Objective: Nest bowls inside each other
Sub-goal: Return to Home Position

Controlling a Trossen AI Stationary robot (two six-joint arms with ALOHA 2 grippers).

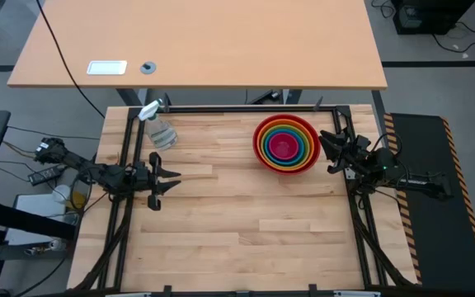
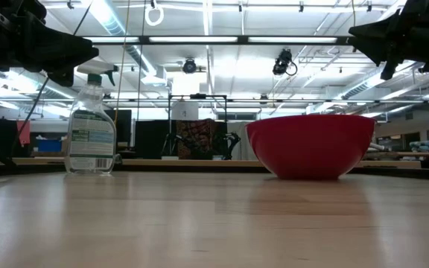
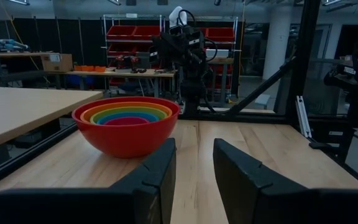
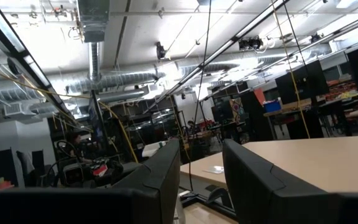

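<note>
The bowls (image 1: 286,143) sit one inside another at the far right of the table: red outermost, then orange, yellow, lime green, blue and magenta pink innermost. The red bowl (image 2: 310,145) rests on its base on the wood; the stack (image 3: 126,124) also shows in the left wrist view. My left gripper (image 1: 176,178) hovers at the table's left edge, open, pointing level toward the right, with nothing between its fingers (image 3: 157,171). My right gripper (image 1: 326,151) hangs just right of the bowls, open, tipped upward, touching nothing; its fingers (image 4: 166,168) frame the lab beyond and part of a tan desk.
A clear spray bottle (image 1: 158,128) with a white nozzle stands at the far left of the table (image 1: 246,231). A black frame rail (image 1: 237,108) runs along the far edge. A tan desk (image 1: 196,41) stands beyond it. Bare wood fills the table's middle and near half.
</note>
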